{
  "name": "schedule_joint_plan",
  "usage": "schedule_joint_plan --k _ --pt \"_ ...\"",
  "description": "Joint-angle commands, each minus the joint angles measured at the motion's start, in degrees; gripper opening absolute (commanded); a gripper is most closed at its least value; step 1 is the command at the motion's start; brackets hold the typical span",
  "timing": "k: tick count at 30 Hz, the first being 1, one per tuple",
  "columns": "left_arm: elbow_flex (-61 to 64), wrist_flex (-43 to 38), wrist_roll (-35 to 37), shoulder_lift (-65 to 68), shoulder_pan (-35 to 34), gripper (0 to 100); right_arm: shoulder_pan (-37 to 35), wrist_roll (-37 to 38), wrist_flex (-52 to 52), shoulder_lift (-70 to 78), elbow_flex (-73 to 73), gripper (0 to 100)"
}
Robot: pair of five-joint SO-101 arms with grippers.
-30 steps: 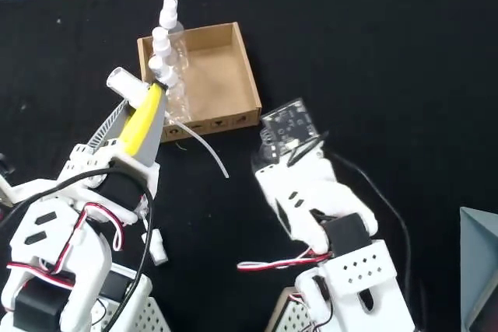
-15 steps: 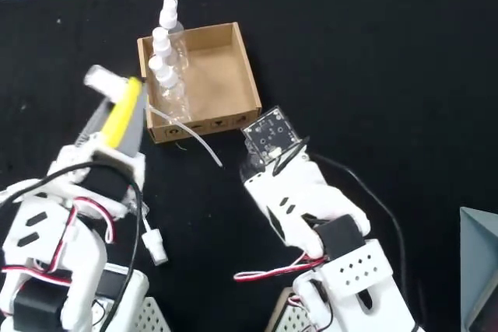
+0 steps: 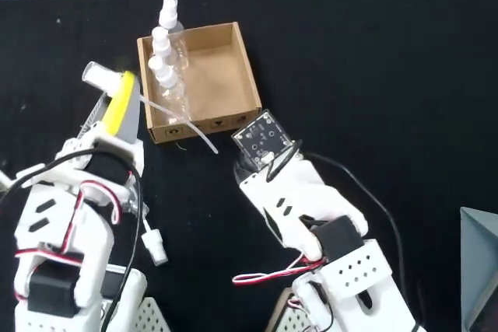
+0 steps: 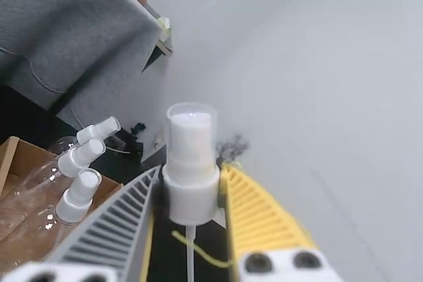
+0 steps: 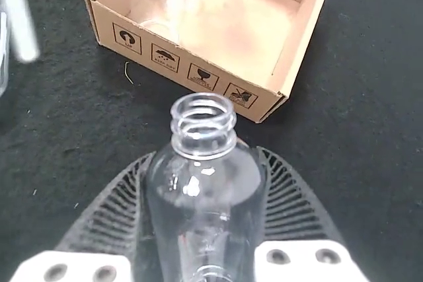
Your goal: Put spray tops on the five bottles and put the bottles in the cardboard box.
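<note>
Near the cardboard box [image 3: 250, 75] on the black table [image 3: 389, 75], where three capped bottles [image 3: 161, 38] sit along one wall, the left jaws clamp a spray top [image 4: 190, 170] and the right jaws grip an uncapped bottle [image 5: 201, 163].

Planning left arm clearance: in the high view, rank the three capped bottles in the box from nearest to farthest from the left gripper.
1. Front bottle, at the box end nearest the arms, beside the left gripper.
2. Middle bottle, mid-row.
3. Back bottle, at the far wall.
</note>
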Motion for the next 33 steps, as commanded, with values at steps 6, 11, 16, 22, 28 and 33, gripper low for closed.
schedule_joint_plan --k 6,11,16,22,28,33 --pt "0.0 -2.9 0.4 -0.5 -0.1 3 -3.5 0.7 -4.1 -2.1 1.2 9.9" --pt "0.0 -2.6 0.4 -0.5 -0.1 3 -4.0 0.7 -5.5 -2.1 2.1 9.9" --pt "0.1 -2.5 0.4 -0.5 0.0 3 -4.1 2.8 -5.6 -2.1 2.2 9.9" --pt "0.8 -2.6 0.4 -0.5 0.0 3 -4.2 3.1 -6.5 -2.1 2.4 9.9" --pt "2.6 -2.9 0.4 -0.5 2.2 3 -4.2 3.1 -11.3 -2.1 5.1 9.9" --pt "2.6 -2.9 0.4 -0.5 3.0 3 -4.2 3.1 -11.3 -2.1 5.1 9.9"
